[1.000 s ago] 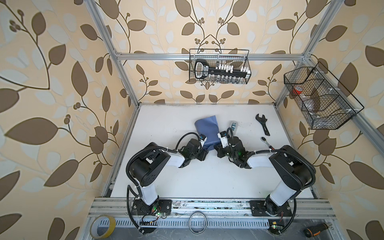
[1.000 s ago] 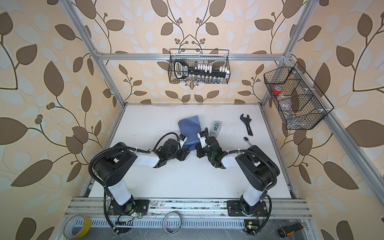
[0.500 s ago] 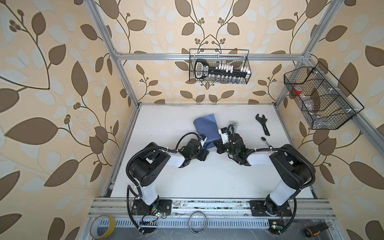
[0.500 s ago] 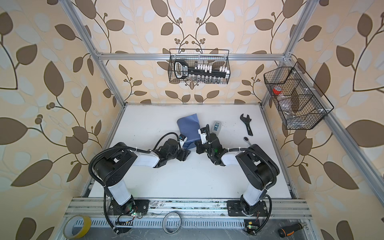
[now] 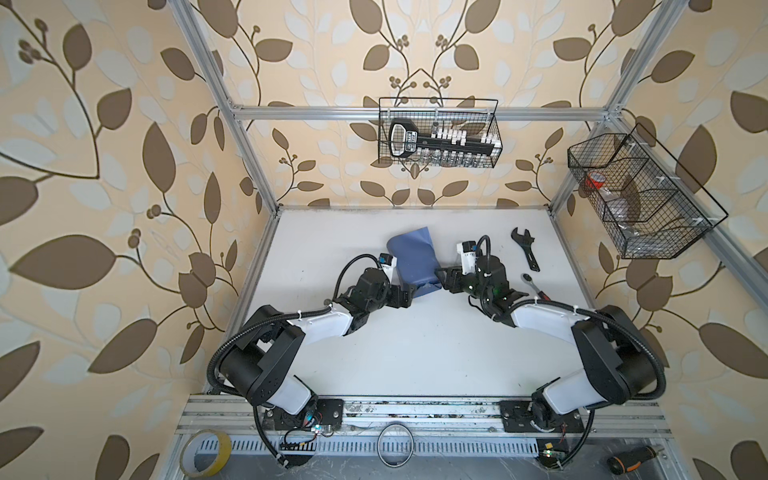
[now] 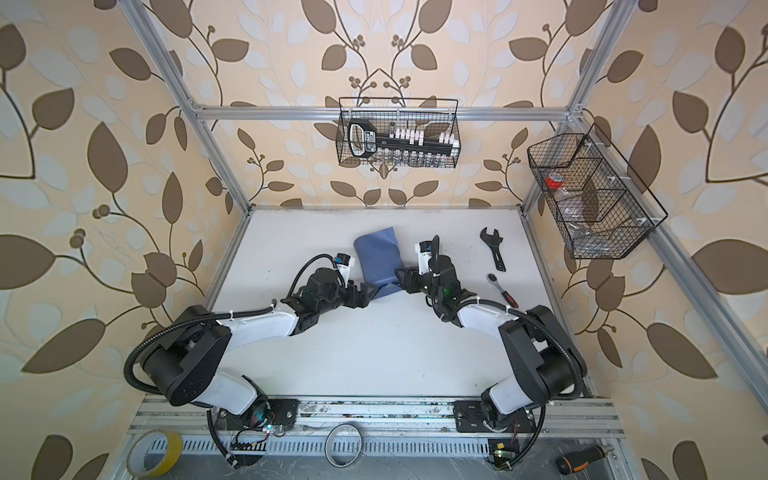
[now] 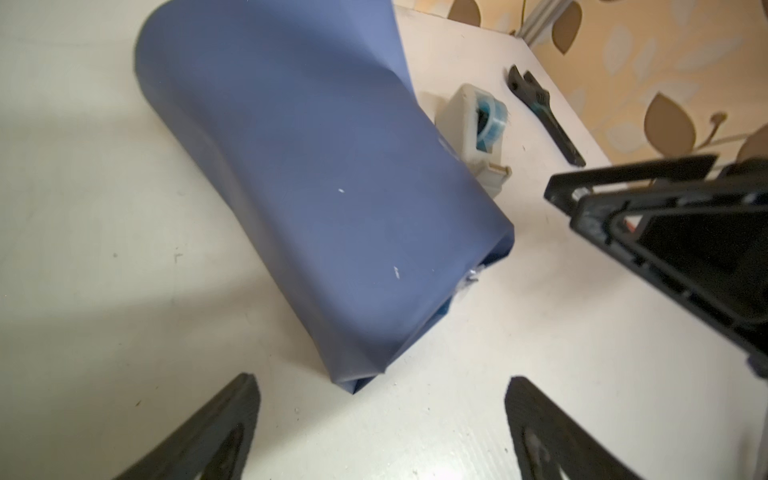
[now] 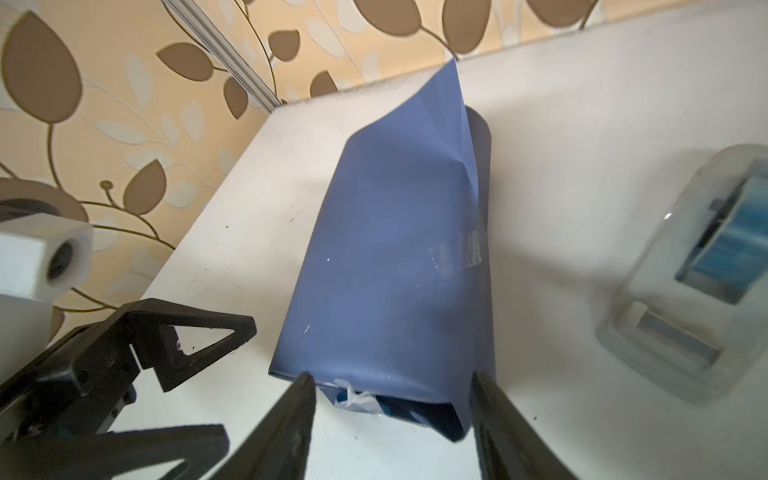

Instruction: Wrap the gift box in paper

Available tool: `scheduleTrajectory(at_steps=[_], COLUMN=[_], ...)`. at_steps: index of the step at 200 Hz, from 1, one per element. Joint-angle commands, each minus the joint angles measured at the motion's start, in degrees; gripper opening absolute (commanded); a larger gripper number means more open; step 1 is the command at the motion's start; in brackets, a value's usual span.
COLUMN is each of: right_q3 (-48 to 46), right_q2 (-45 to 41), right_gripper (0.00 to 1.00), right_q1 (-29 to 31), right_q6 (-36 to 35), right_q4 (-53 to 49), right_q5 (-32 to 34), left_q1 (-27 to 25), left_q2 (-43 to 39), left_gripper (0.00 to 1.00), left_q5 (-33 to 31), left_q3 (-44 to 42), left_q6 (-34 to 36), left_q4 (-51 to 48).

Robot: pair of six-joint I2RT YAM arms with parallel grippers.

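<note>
Now the paper (image 5: 413,259) (image 6: 380,259) lies on the white tabletop (image 5: 415,353), near its middle and a little toward the back wall. It is rolled into a long bundle with the dark slate-blue face outside. The box itself I cannot see; if it is inside, the paper hides it. At the far end a loose flap of the paper (image 8: 395,270) stands up. A strip of clear tape (image 8: 457,253) sits across the seam on one side. The near end shows folded corners, a lighter blue inside and small bits of clear tape.

Both tools are at this near end, one on each side. The left tool (image 5: 409,293) (image 7: 380,386) is wide open and holds nothing; the corner of the paper (image 7: 311,187) is just in front of its two fingertips. The right tool (image 5: 442,278) (image 8: 391,378) is also open. Its fingertips stand to either side of the near end, and in the left wrist view there is a gap of bare tabletop between it and the paper, so it has hold of nothing.

A grey-white dispenser (image 7: 473,133) (image 8: 698,270) with blue tape stands just beside the paper, on the right arm's side. A black wrench (image 5: 525,253) (image 6: 493,249) lies farther to the right, and a ratchet (image 5: 536,286) lies near it, closer to the right arm.
</note>
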Motion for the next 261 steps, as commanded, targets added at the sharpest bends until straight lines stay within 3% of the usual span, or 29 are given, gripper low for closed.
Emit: scheduleTrajectory(at_steps=[1, 35, 49, 105, 205, 261], right_q3=[6.6, 5.6, 3.5, 2.4, 5.6, 6.1], right_q2=[5.1, 4.2, 2.6, 2.9, 7.0, 8.1], right_gripper=[0.67, 0.88, 0.92, 0.92, 0.87, 0.84], right_q1=[0.1, 0.2, 0.2, 0.5, 1.1, -0.4], right_q6=[1.9, -5.1, -9.1, -12.3, -10.3, -7.7], right_q4=[-6.1, -9.7, -9.5, -9.2, -9.0, -7.3], right_q5=[1.0, 2.5, 1.9, -1.1, -1.2, -5.5], left_q1=[2.8, 4.2, 4.6, 5.8, 5.8, 5.8], left_q2=[1.5, 5.3, 7.5, 15.5, 17.2, 17.2], left_gripper=[0.92, 0.92, 0.92, 0.85, 0.84, 0.84], left_q5=[5.8, 7.1, 7.3, 10.6, 11.1, 10.9], left_q3=[5.6, 12.2, 14.3, 19.9, 20.1, 20.2], left_q6=[-9.1, -8.1, -7.8, -8.7, -7.6, -7.1], left_q4=[-6.1, -12.0, -13.3, -13.0, -12.6, -13.0])
